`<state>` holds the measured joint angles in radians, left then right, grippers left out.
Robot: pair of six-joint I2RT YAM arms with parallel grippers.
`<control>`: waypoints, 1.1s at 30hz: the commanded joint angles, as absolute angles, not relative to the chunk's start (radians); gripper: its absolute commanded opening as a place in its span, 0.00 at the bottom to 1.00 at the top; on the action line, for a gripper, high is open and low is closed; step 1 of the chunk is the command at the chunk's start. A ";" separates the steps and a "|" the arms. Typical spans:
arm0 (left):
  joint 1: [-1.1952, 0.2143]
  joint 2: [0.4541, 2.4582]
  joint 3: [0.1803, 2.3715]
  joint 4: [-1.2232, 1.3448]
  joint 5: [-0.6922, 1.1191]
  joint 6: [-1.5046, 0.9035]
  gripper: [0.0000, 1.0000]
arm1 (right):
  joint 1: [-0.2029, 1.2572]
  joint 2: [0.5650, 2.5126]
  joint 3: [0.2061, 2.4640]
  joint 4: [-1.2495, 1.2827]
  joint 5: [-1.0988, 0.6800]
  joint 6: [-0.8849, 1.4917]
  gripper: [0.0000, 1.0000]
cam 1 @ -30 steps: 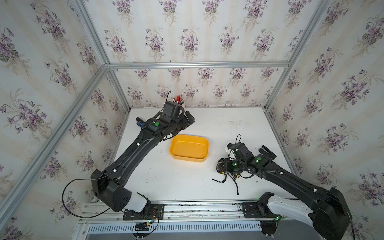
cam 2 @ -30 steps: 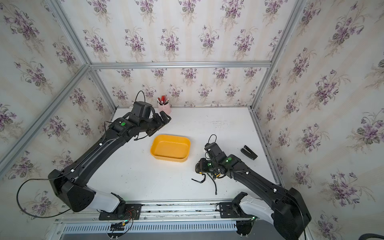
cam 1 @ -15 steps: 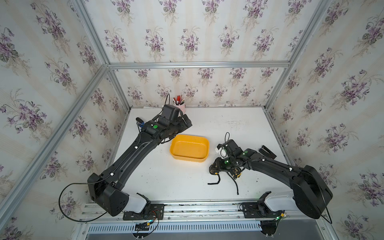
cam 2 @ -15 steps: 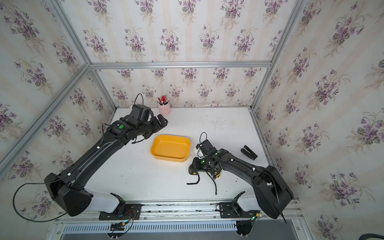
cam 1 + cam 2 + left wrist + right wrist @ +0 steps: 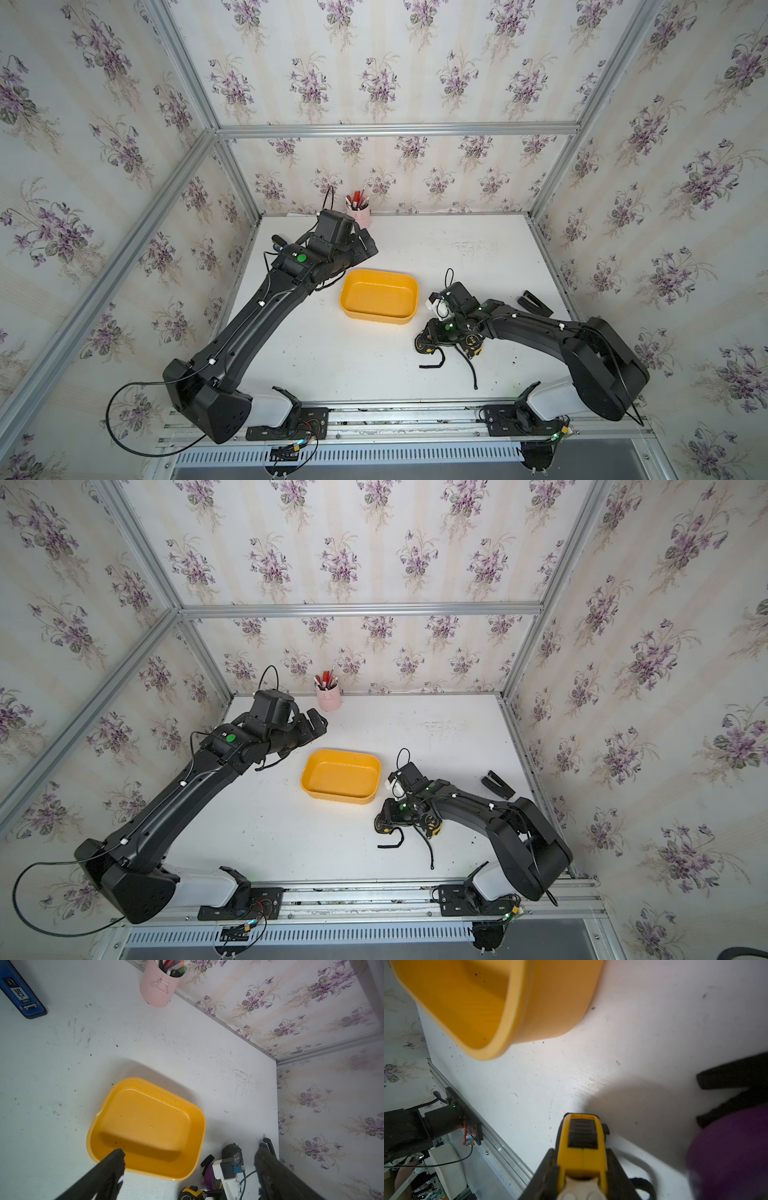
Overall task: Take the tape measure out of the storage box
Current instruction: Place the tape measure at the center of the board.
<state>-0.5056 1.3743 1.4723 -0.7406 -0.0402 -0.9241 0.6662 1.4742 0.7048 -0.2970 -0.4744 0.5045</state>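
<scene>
The storage box (image 5: 378, 295) (image 5: 340, 776) (image 5: 145, 1126) is a shallow yellow tub in mid-table with nothing inside; its corner also fills part of the right wrist view (image 5: 488, 1001). To its right and nearer the front rail, my right gripper (image 5: 429, 338) (image 5: 388, 818) (image 5: 580, 1157) is shut on a yellow-and-black tape measure (image 5: 581, 1142) (image 5: 191, 1192), held low over the table outside the box. My left gripper (image 5: 362, 245) (image 5: 313, 725) (image 5: 191, 1150) hangs open behind the box's left end, holding nothing.
A purple tape measure (image 5: 726, 1157) (image 5: 208, 1174) and a black one (image 5: 232, 1154) lie by the right gripper, with loose black straps (image 5: 432, 363). A pink pen cup (image 5: 360, 214) stands at the back wall. There is a blue stapler (image 5: 22, 995) at the left and a black stapler (image 5: 534, 303) at the right.
My right gripper has moved a little leftward and toward the front rail with the tape measure, its arm folding lower. The left gripper has drawn back slightly, uncovering the pen cup.
</scene>
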 commanded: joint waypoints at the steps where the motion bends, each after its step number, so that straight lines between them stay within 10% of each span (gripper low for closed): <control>1: -0.506 1.371 1.469 -0.736 -0.060 -0.905 1.00 | 0.669 1.477 0.690 -0.308 -0.442 0.495 0.38; 15: -0.505 1.361 1.445 -0.724 -0.066 -0.893 1.00 | 0.669 1.367 0.703 -0.390 -0.333 0.498 0.72; 27: -0.481 1.297 1.391 -0.704 -0.156 -0.834 1.00 | 0.669 1.181 0.792 -0.537 -0.176 0.503 0.80; 33: -0.468 1.207 1.271 -0.548 -0.309 -0.558 1.00 | 0.669 1.028 0.835 -0.348 0.194 0.484 0.81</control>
